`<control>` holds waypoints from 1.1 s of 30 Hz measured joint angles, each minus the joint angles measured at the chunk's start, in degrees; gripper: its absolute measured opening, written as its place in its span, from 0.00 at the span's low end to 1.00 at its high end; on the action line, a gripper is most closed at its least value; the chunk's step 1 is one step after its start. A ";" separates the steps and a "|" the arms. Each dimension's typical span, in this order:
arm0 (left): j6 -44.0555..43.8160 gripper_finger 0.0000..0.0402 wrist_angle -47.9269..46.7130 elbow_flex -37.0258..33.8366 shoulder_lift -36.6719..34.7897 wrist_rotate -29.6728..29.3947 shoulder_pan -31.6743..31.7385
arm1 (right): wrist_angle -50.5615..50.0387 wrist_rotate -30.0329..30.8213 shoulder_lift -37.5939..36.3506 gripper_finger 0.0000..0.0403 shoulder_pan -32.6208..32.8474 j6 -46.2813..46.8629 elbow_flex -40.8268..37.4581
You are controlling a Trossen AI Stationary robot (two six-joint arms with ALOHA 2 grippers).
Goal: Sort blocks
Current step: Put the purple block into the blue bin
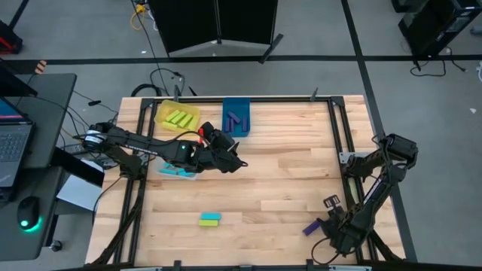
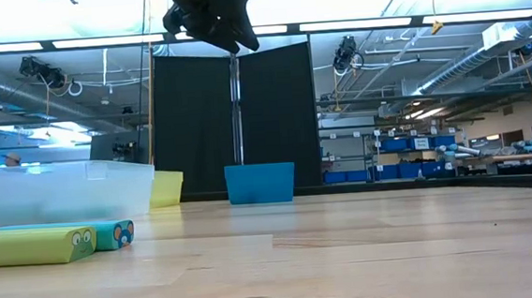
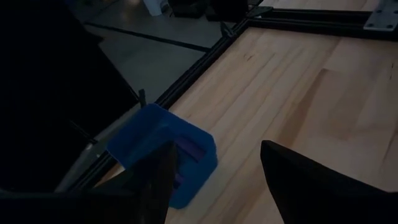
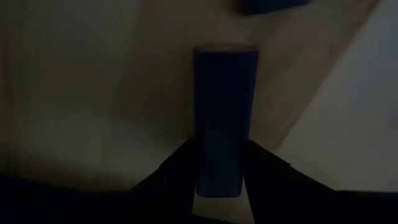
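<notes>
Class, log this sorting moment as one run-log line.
right gripper: shut on purple block, front edge | left gripper: open, raised near blue bin

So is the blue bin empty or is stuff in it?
Not empty. The blue bin holds purple blocks, seen lying inside it from above. The left wrist view also shows purple inside it.

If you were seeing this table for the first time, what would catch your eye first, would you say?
Probably the left tool, hanging open and empty above mid-table beside the blue plastic bin of purple blocks. Next, the right tool at the near right edge, closed on a dark purple rectangular block. A lime and a teal bar lie together near the front.
</notes>
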 joint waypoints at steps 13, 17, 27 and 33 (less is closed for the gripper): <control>4.69 0.61 1.70 0.07 0.00 -1.33 -1.25 | -8.53 6.59 -3.84 0.29 -0.45 6.84 3.85; 7.07 0.61 1.51 0.98 -0.25 -3.66 -1.98 | -12.52 12.16 -6.39 0.29 -2.86 8.59 5.44; 13.49 0.61 1.62 2.43 -8.97 -6.04 -5.71 | -6.24 30.24 -12.03 0.30 -19.77 -2.67 8.44; 18.04 0.61 1.32 2.43 -16.86 -8.48 -9.34 | 8.41 33.12 -12.96 0.30 -35.28 -21.88 8.44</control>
